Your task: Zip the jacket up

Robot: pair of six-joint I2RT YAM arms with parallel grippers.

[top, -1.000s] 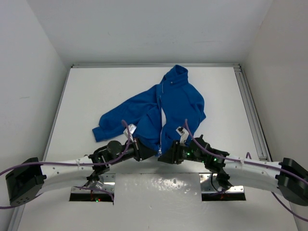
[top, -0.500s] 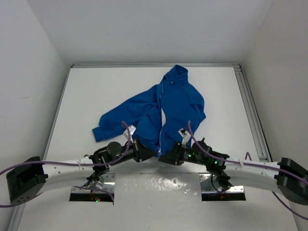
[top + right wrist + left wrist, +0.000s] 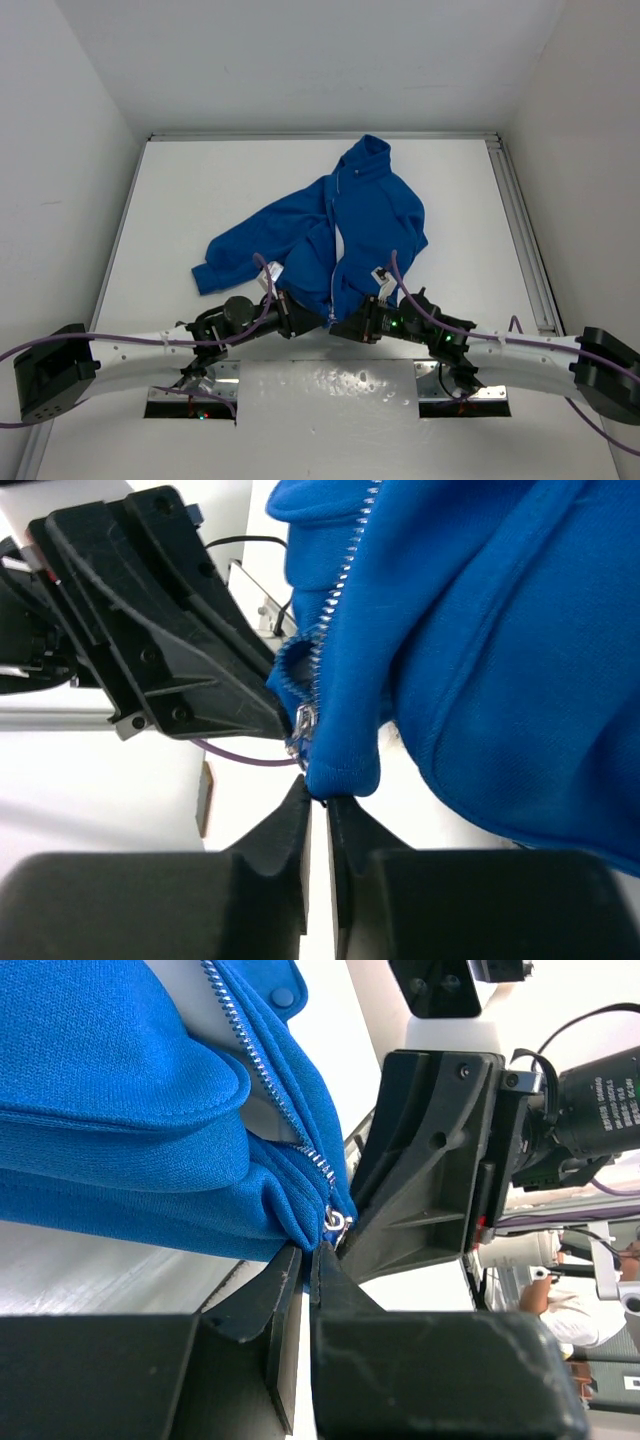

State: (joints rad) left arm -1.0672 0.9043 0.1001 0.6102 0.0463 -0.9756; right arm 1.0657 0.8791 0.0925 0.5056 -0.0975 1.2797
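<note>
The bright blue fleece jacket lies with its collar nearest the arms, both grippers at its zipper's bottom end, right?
Not quite: the bright blue fleece jacket lies with its collar farthest from the arms, as the top view shows. The left gripper and right gripper are at the bottom of its zipper.

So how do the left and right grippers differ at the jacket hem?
The left gripper reaches from the left, the right gripper from the right. The left gripper nips the jacket's hem beside the zipper slider; the right gripper pinches the zipper's pull tab. Both are shut.
</note>
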